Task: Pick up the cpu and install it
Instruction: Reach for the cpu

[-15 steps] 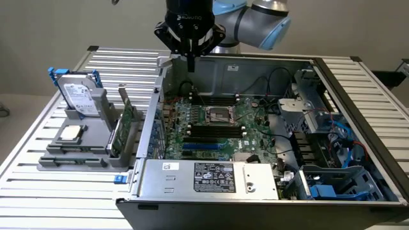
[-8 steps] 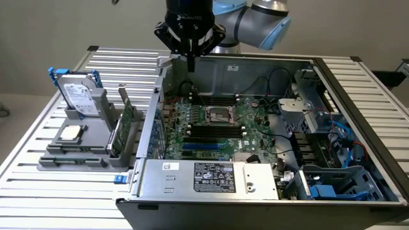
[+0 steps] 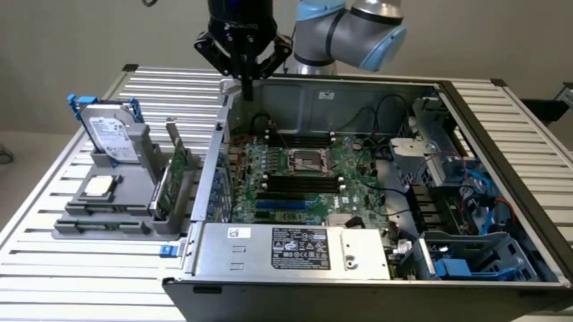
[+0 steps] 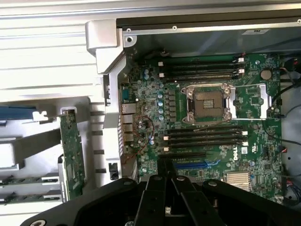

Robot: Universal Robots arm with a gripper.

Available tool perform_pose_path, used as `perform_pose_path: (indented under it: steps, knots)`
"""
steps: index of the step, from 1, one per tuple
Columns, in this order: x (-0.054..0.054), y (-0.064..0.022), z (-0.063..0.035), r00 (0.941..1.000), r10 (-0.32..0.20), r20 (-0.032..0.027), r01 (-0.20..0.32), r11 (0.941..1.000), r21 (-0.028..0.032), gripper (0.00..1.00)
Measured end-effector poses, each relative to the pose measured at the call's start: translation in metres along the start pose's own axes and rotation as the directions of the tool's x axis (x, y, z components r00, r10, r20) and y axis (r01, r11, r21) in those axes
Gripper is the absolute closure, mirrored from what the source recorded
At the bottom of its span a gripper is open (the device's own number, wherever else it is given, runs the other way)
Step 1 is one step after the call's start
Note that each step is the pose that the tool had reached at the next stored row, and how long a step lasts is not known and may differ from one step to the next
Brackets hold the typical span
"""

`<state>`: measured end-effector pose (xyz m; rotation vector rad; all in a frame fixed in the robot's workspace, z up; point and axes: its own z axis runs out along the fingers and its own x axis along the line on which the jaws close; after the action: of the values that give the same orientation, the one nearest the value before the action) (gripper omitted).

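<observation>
On the counter [image 3: 54, 268], in a grey holder [image 3: 133, 194], the cpu [image 3: 100, 186] lies flat, apparently staged for a top pick, while farther back the motherboard socket [image 3: 312, 161] stands uncovered and the empty claw [image 3: 246, 90] hovers pressed together over the case wall [image 3: 331, 100].

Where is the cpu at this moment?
The cpu lies flat on the grey rack at the exterior view's left, in front of the upright hard drive, outside the case.

white "dell" logo on motherboard [image 4: 254, 100]; power supply label [image 3: 301, 248] print unreadable.
</observation>
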<state>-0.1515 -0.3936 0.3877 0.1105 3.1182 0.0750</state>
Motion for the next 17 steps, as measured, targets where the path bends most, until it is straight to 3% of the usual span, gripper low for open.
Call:
perform_pose_path:
  steps: [17]
  knots:
    - [0.078,0.0057,0.0097,1.0000,0.000,-0.0042,0.000,1.0000,0.0003,0.89]
